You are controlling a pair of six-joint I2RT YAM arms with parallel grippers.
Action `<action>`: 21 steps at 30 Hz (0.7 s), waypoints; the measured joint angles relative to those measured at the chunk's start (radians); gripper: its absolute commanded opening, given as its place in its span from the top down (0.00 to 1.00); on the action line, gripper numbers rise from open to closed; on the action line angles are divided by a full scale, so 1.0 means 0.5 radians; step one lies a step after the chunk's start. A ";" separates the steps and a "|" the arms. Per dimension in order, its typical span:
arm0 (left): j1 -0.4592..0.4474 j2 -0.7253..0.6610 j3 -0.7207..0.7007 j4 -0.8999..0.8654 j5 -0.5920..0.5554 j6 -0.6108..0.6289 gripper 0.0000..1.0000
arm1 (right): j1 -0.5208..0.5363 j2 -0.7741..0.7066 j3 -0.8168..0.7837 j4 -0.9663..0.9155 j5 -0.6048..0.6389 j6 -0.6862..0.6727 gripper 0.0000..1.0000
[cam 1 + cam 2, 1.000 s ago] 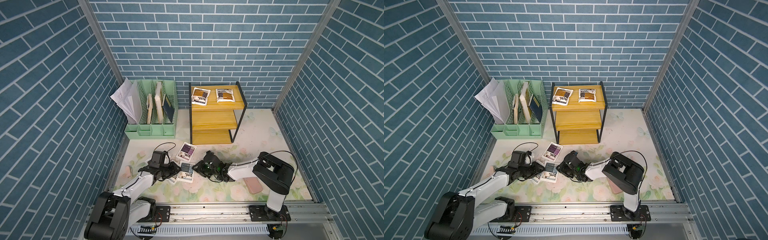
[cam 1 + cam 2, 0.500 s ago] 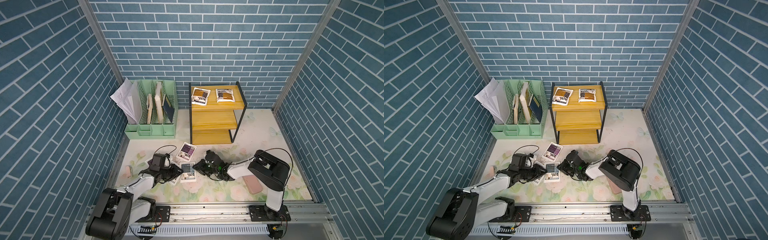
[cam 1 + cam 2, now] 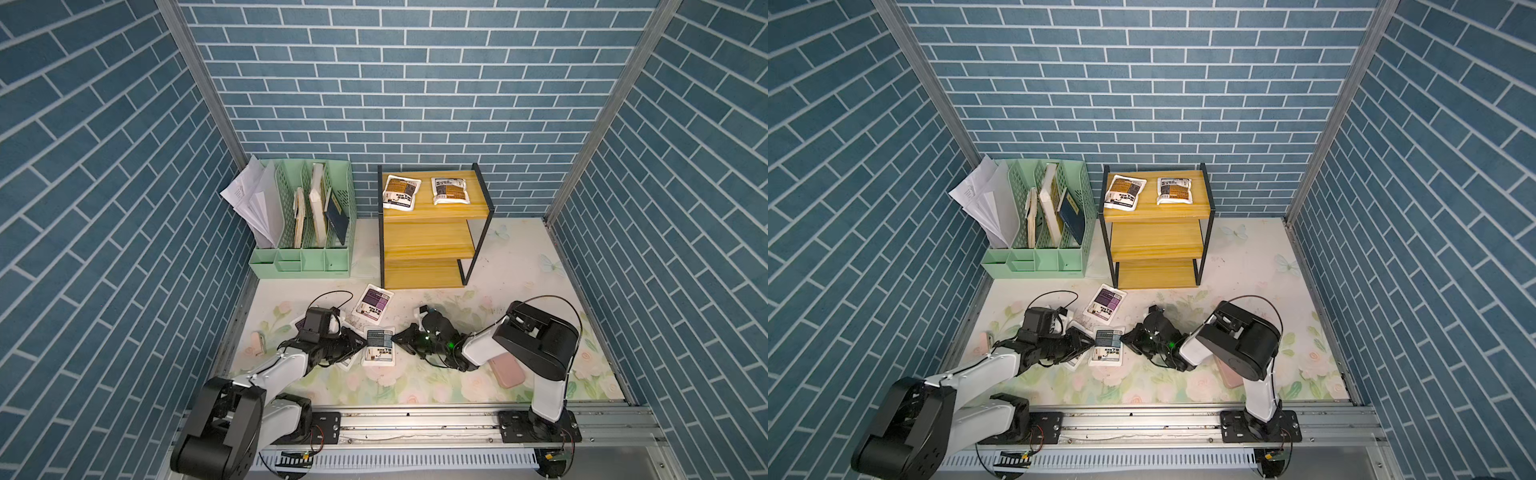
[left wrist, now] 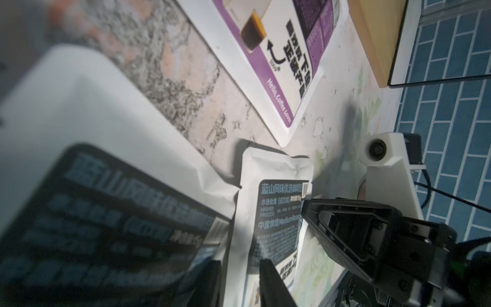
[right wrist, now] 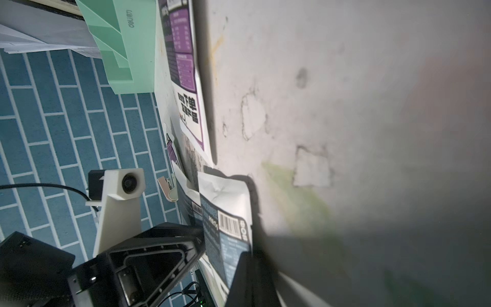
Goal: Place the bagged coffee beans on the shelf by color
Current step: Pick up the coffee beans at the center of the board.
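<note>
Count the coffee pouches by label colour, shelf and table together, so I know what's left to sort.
Orange-brown pouches: 2, both on the shelf's top board
Blue-grey pouches: 2, on the table
Purple pouches: 2, on the table, one only partly visible
Total: 6

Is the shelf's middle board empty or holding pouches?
Empty as far as visible: middle board bare wood; orange-brown pouches lie on top board.

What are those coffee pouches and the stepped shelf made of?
The blue-grey coffee pouch seems thin matte plastic or foil laminate: its white sealed edge creases. The shelf has yellow boards showing wood grain, possibly laminate; its black frame looks like painted metal.
</note>
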 measured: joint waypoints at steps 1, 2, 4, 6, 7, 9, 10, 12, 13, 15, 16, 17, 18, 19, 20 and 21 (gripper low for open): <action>0.000 -0.050 0.002 -0.018 -0.001 0.000 0.61 | -0.014 -0.017 -0.035 0.024 -0.006 -0.005 1.00; 0.000 -0.098 0.007 -0.034 0.002 -0.003 0.59 | -0.028 -0.037 -0.066 0.044 -0.014 -0.014 1.00; 0.000 -0.209 0.023 -0.044 0.020 -0.007 0.55 | -0.068 -0.118 -0.146 0.073 -0.040 -0.059 1.00; 0.000 -0.299 0.031 -0.013 0.066 -0.012 0.53 | -0.116 -0.233 -0.217 0.082 -0.083 -0.117 1.00; 0.000 -0.333 0.028 0.013 0.099 -0.021 0.52 | -0.145 -0.300 -0.247 0.080 -0.117 -0.161 1.00; 0.000 -0.372 0.001 0.110 0.169 -0.053 0.47 | -0.221 -0.423 -0.289 0.079 -0.219 -0.256 1.00; -0.001 -0.387 -0.031 0.186 0.210 -0.077 0.44 | -0.270 -0.481 -0.311 0.085 -0.281 -0.302 1.00; -0.002 -0.404 -0.108 0.320 0.288 -0.134 0.39 | -0.378 -0.588 -0.361 0.104 -0.420 -0.383 1.00; -0.003 -0.412 -0.150 0.386 0.329 -0.163 0.37 | -0.427 -0.634 -0.383 0.103 -0.488 -0.423 1.00; -0.007 -0.413 -0.217 0.533 0.401 -0.232 0.36 | -0.514 -0.706 -0.401 0.085 -0.620 -0.491 1.00; -0.014 -0.410 -0.250 0.630 0.438 -0.275 0.36 | -0.541 -0.735 -0.399 0.080 -0.684 -0.524 1.00; -0.027 -0.402 -0.276 0.728 0.468 -0.315 0.35 | -0.555 -0.761 -0.395 0.077 -0.742 -0.546 1.00; -0.053 -0.390 -0.300 0.838 0.495 -0.359 0.33 | -0.565 -0.790 -0.389 0.076 -0.807 -0.571 1.00; -0.086 -0.375 -0.318 0.947 0.514 -0.401 0.32 | -0.577 -0.816 -0.380 0.071 -0.864 -0.585 1.00; -0.121 -0.363 -0.330 1.039 0.525 -0.436 0.30 | -0.589 -0.841 -0.370 0.063 -0.908 -0.599 1.00; -0.169 -0.349 -0.340 1.142 0.527 -0.475 0.27 | -0.598 -0.872 -0.356 0.054 -0.960 -0.615 1.00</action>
